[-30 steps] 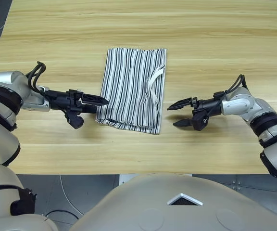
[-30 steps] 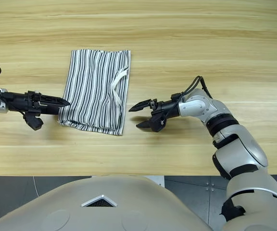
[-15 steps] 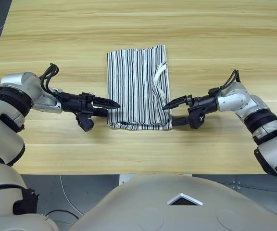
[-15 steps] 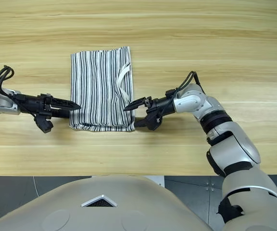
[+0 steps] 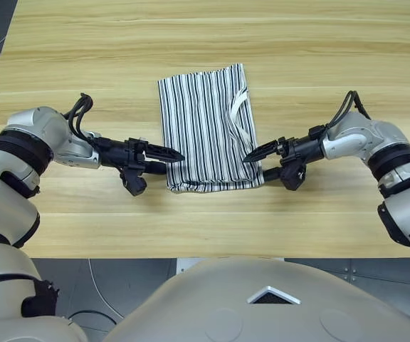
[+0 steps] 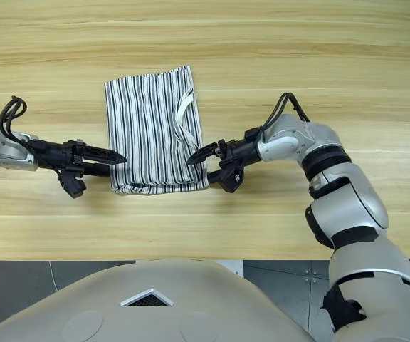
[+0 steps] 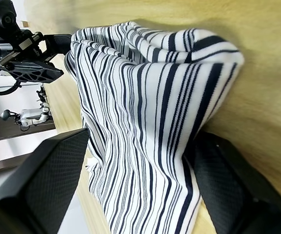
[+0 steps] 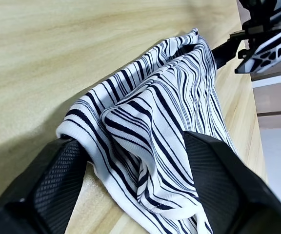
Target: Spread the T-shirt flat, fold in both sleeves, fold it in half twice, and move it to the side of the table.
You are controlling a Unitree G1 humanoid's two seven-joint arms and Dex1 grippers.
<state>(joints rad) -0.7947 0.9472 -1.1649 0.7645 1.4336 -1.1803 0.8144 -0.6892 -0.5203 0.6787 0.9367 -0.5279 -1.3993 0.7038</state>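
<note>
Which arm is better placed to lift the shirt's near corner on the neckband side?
Right. The right end effector, open, straddles that corner of the T-shirt; the left end effector sits at the other corner.

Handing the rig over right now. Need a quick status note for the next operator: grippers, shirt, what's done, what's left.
Left gripper: open, straddling the near left corner of the T-shirt.
Right gripper: open, straddling the near right corner.
T-shirt: folded into a narrow rectangle, mid-table, near edge slightly bunched.
Done: sleeves in; apparently one half-fold.
Left: probably grip both corners, fold the near edge to the far edge, then move it to the table's side.
</note>
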